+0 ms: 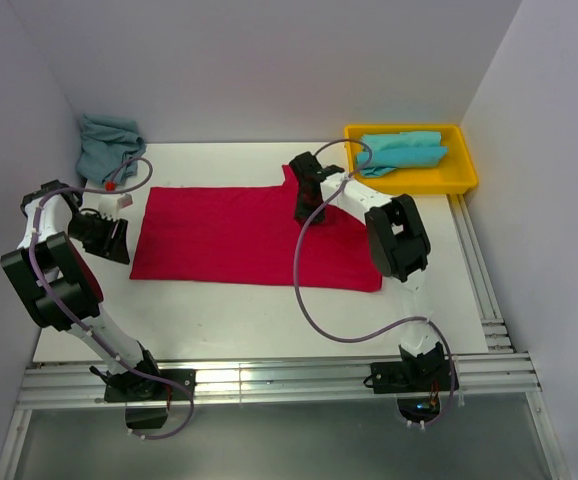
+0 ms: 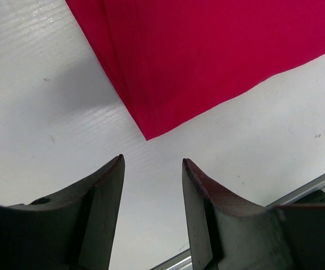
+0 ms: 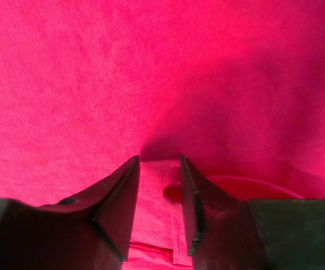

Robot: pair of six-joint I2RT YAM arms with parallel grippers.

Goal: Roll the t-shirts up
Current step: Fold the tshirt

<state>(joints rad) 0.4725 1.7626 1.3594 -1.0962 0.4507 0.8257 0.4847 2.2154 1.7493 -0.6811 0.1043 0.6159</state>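
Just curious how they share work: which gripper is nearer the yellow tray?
Right. The right gripper sits over the red shirt, just left of the tray; the left gripper is off the shirt's far left edge.

Robotics lab work cell, white surface (image 1: 259, 320) boxed in by bare pale walls (image 1: 269, 60), aluminium rails (image 1: 279, 385) along the near edge, left arm (image 1: 64, 290) and right arm (image 1: 401, 240) bolted there, trailing cables (image 1: 297, 270).

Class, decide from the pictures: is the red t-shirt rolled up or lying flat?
Lying flat: the red t-shirt spreads as a broad rectangle, with no roll at either end.
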